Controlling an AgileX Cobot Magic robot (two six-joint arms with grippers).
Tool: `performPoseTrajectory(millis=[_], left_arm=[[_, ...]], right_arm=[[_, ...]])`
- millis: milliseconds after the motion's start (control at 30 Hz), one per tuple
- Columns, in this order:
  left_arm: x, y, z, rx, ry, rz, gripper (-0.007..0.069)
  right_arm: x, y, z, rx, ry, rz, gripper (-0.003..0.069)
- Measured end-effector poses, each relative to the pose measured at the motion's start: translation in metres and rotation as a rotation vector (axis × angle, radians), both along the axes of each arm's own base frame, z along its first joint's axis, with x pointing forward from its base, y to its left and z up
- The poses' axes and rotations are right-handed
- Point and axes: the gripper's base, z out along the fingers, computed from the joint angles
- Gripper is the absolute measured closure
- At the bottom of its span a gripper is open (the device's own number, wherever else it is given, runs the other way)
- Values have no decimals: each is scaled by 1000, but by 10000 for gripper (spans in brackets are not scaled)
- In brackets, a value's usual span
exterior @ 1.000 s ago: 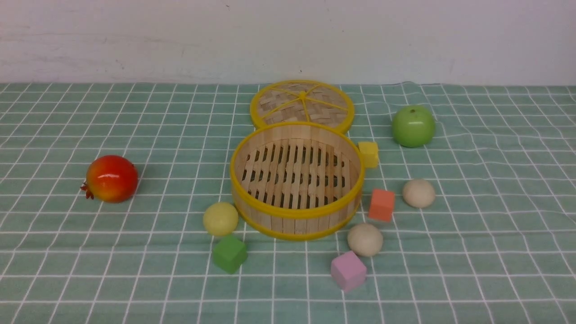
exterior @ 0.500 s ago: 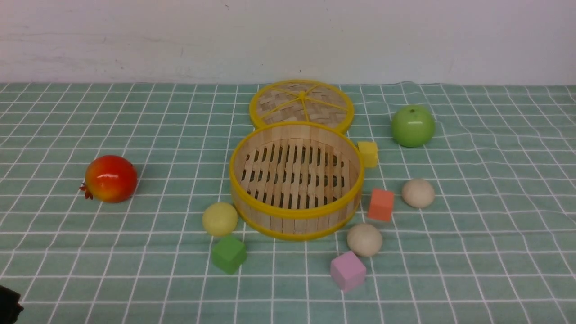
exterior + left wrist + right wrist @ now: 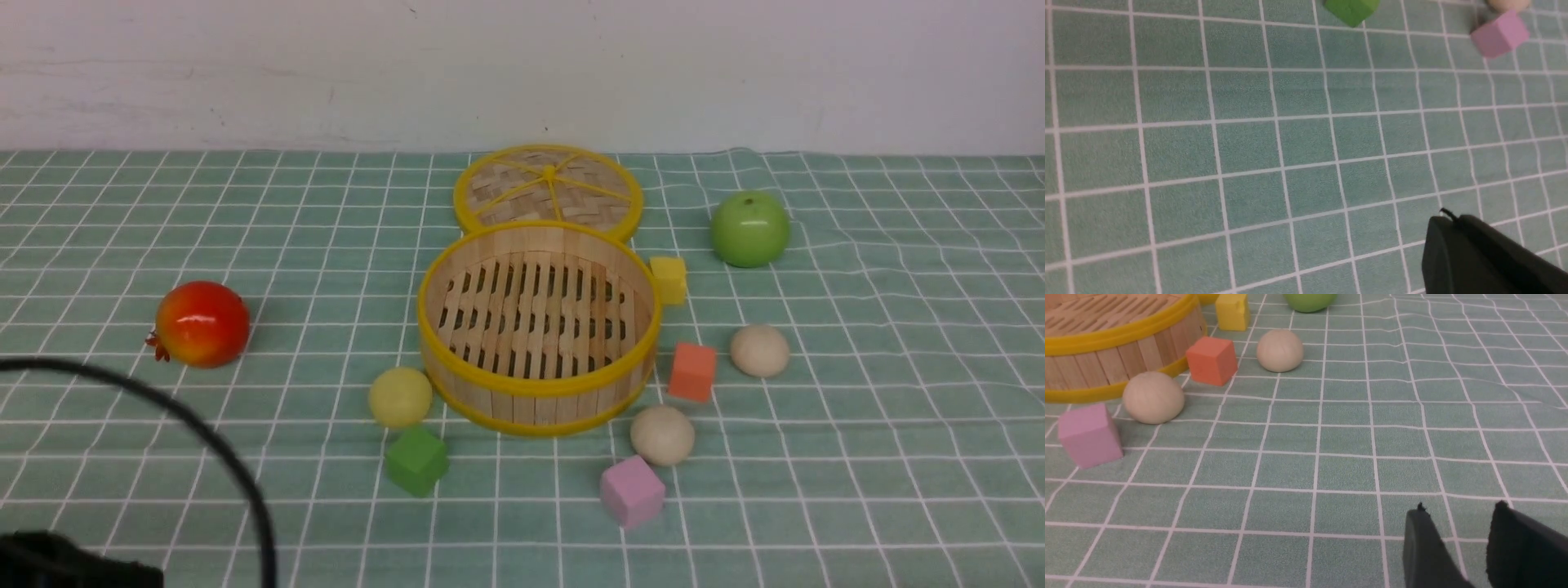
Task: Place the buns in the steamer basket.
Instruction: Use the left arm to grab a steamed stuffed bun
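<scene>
- The basket point(image 3: 531, 406) stands upright in the middle of the desk point(image 3: 898, 474), with its slatted floor showing.
- All three buns lie on the checked cloth outside the basket.
- The yellow bun point(image 3: 400, 397) sits just beside the basket's front-left wall, and a green cube point(image 3: 417, 460) is just in front of it.
- The near beige bun point(image 3: 662, 434) lies off the basket's front right, between a pink cube point(image 3: 631, 491) and an orange cube point(image 3: 692, 371).
- The far beige bun point(image 3: 759, 350) rests to the right of the orange cube, apart from the basket.
- The lid point(image 3: 547, 189) lies flat behind the basket, and a yellow cube point(image 3: 669, 279) sits by the basket's right wall.
- An apple point(image 3: 749, 229) sits at the back right, and a pomegranate point(image 3: 202, 323) lies well off to the left.
- The left fingers point(image 3: 1453, 253) are pressed together with nothing between them, over bare cloth short of the green and pink cubes.
- A black cable point(image 3: 204, 433) arcs across the front view's lower left corner.
- The right fingers point(image 3: 1423, 551) stand apart with nothing between them, low over the cloth and well short of both beige buns.
</scene>
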Motion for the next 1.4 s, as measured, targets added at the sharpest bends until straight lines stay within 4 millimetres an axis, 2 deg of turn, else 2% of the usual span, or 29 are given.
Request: performPoseTrajectory(millis=[67, 100, 133, 200, 300, 400, 467, 500, 667, 833, 933, 1000, 1200, 1400], left_arm=[[22, -3, 2, 24, 40, -44, 638], [26, -4, 5, 24, 35, -57, 638], [40, -8, 6, 32, 57, -92, 638], [74, -25, 7, 58, 95, -190, 638], [99, -56, 4, 118, 117, -325, 638], [121, -87, 4, 257, 103, -457, 638], [131, -94, 3, 311, 100, -486, 638], [145, -100, -2, 352, 108, -499, 638], [200, -103, -27, 391, 170, -471, 638], [240, -97, -50, 391, 214, -438, 636], [255, -92, -57, 381, 221, -419, 598], [262, -89, -62, 370, 216, -426, 537], [265, -95, -71, 361, 175, -543, 383], [270, -98, -79, 386, 154, -566, 357]], right_arm=[[0, 0, 0, 0, 0, 0, 419], [0, 0, 0, 0, 0, 0, 419], [0, 0, 0, 0, 0, 0, 419], [0, 0, 0, 0, 0, 0, 419], [0, 0, 0, 0, 0, 0, 419], [0, 0, 0, 0, 0, 0, 419], [0, 0, 0, 0, 0, 0, 419], [0, 0, 0, 0, 0, 0, 419], [0, 0, 0, 0, 0, 0, 419], [0, 0, 0, 0, 0, 0, 419], [0, 0, 0, 0, 0, 0, 419], [0, 0, 0, 0, 0, 0, 419], [0, 0, 0, 0, 0, 0, 419], [0, 0, 0, 0, 0, 0, 419]])
